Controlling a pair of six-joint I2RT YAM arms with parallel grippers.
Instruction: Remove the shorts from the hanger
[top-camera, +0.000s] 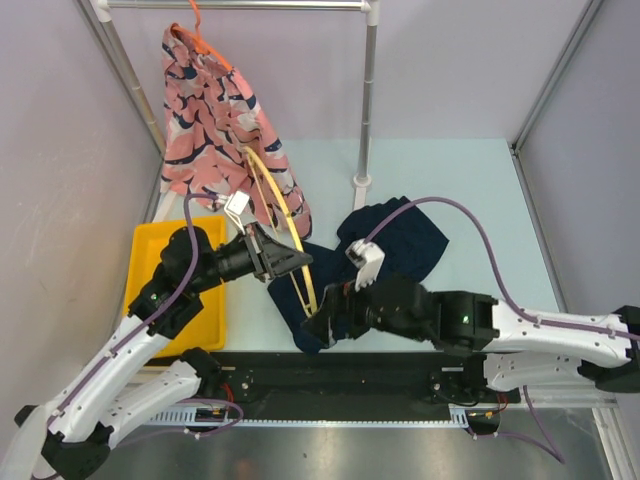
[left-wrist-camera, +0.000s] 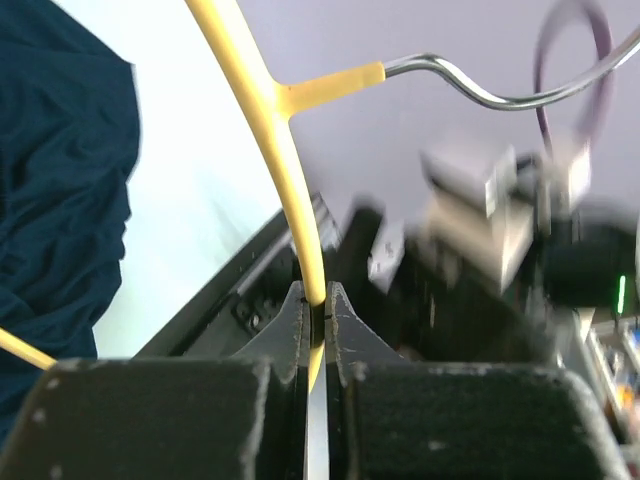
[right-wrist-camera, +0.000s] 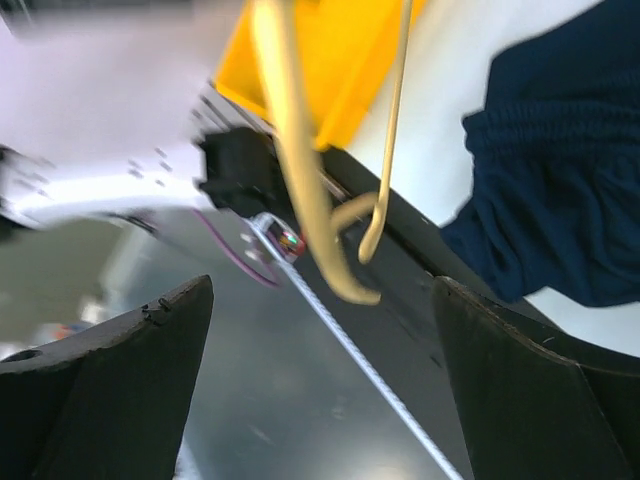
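Observation:
The navy shorts (top-camera: 410, 240) lie crumpled on the table, off the yellow hanger (top-camera: 272, 195). My left gripper (top-camera: 298, 258) is shut on that hanger's yellow bar (left-wrist-camera: 270, 110), pinched between the tips (left-wrist-camera: 318, 300); its metal hook (left-wrist-camera: 480, 95) juts to the right. My right gripper (top-camera: 318, 325) is open just below the hanger's lower end (right-wrist-camera: 300, 170), which hangs between the spread jaws (right-wrist-camera: 322, 290) without touching them. The navy shorts (right-wrist-camera: 560, 170) lie beneath and behind it. The pink printed shorts (top-camera: 215, 130) hang on an orange hanger (top-camera: 200, 40) from the rail.
A yellow bin (top-camera: 180, 290) sits on the table at the left, under my left arm. The rack's white upright post (top-camera: 368, 90) stands behind the navy shorts. A black base strip (top-camera: 380, 370) runs along the near edge.

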